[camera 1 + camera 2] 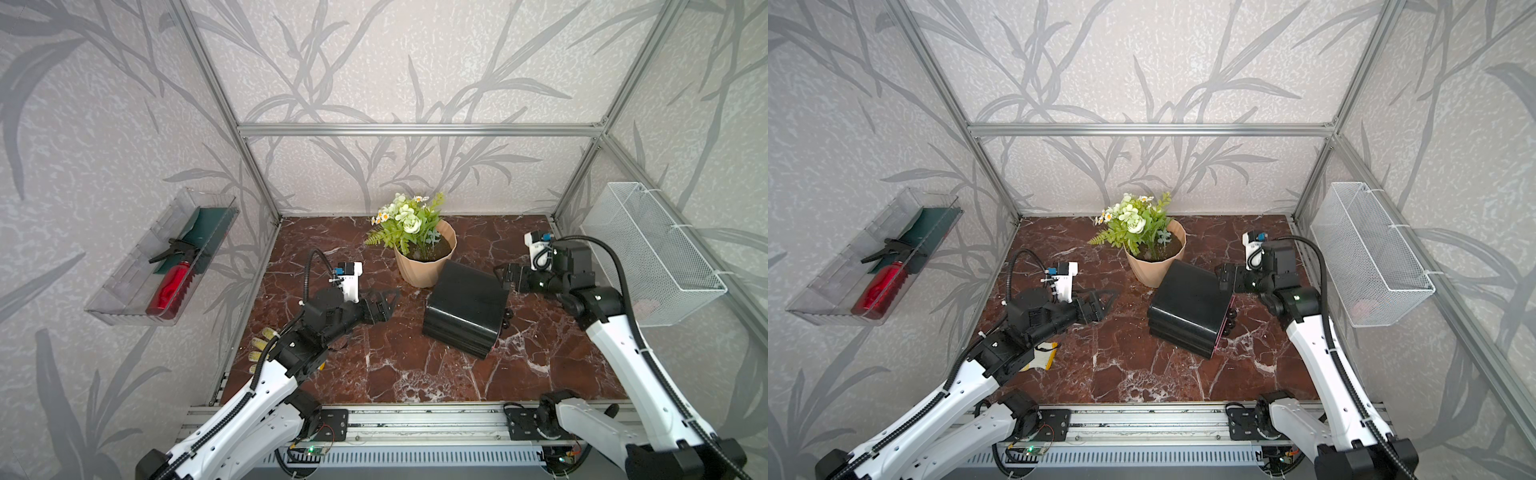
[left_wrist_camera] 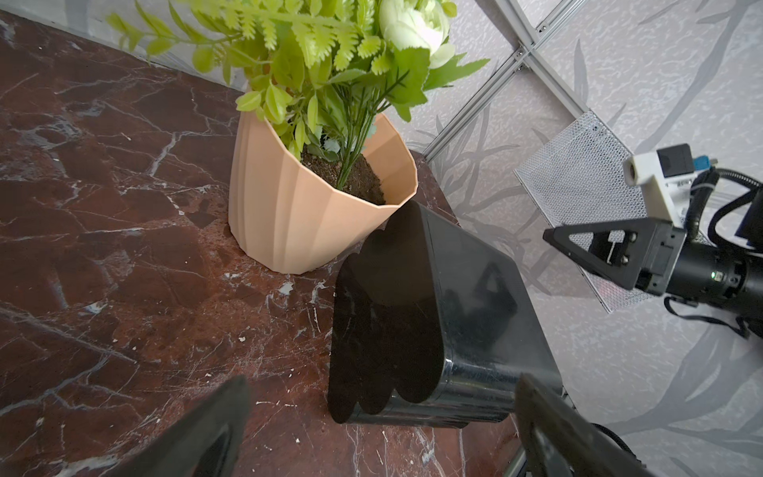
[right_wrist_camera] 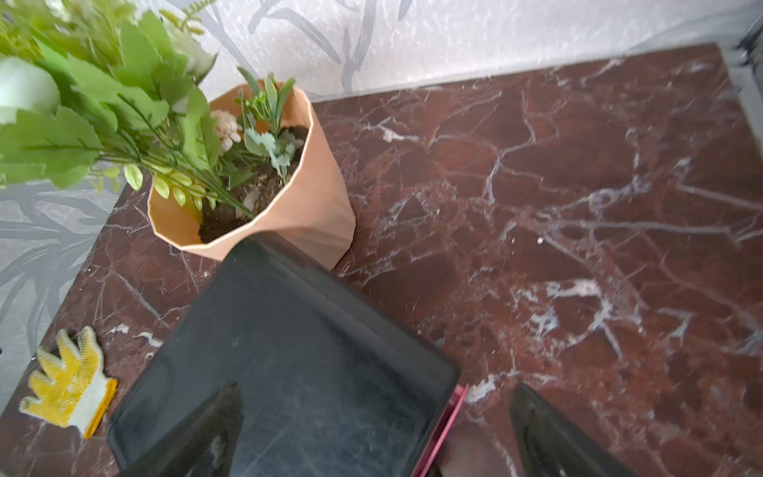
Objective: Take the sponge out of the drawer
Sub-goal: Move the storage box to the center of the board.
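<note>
A glossy black drawer unit (image 1: pixel 465 307) (image 1: pixel 1187 307) stands on the marble table, right of centre and touching the flower pot. Its drawers are shut; a thin pink edge (image 1: pixel 1223 328) (image 3: pixel 450 417) shows along the side that faces the right arm. The sponge is hidden. My left gripper (image 1: pixel 390 299) (image 2: pixel 382 413) hovers open just left of the unit, nothing between its fingers. Open too, my right gripper (image 1: pixel 505 277) (image 3: pixel 377 409) is held over the unit's upper right corner, one finger above the black top and the other past the pink edge.
A peach flower pot (image 1: pixel 424 262) with green plants stands behind the unit. A yellow-and-white glove (image 3: pixel 68 384) lies near the left edge. A clear tray (image 1: pixel 124 291) with a red spray bottle (image 1: pixel 172 286) hangs on the left wall, a white mesh basket (image 1: pixel 652 253) on the right wall.
</note>
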`<state>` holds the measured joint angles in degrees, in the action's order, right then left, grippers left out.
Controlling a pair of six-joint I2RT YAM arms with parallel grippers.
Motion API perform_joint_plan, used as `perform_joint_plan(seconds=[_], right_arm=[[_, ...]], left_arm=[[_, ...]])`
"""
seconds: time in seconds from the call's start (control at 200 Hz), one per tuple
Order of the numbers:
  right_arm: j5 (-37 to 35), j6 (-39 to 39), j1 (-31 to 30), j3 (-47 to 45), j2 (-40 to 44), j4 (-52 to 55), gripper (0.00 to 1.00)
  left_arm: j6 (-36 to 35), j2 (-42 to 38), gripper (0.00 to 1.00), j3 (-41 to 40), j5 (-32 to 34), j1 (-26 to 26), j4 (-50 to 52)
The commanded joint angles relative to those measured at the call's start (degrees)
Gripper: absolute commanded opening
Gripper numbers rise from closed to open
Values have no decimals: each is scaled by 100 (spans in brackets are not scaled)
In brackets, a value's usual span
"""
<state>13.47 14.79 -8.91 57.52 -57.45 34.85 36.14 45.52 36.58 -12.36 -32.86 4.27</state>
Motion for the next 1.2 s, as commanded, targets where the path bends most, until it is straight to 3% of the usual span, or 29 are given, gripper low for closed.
perform_joint_plan(seconds=[0.0, 0.4, 0.73, 0.91, 1.195], right_arm=[[486, 666, -23, -526, 295, 323, 99], [1115, 648, -105, -1241, 463, -150, 99], [1122, 673, -547, -1356, 313, -449, 100], [1037, 664, -747, -1357, 383, -385, 100], [938, 699, -1113, -1448, 533, -316, 99]], left_arm=[[-77, 225, 99, 288, -245, -10, -145], [313, 1657, 99, 576, -1467, -212, -803], [271, 2616, 99, 971, -1481, -923, -1133], [315, 2719, 98, 1000, -1515, -1224, -1338], [565, 2197, 97, 560, -1272, -1819, -1564]])
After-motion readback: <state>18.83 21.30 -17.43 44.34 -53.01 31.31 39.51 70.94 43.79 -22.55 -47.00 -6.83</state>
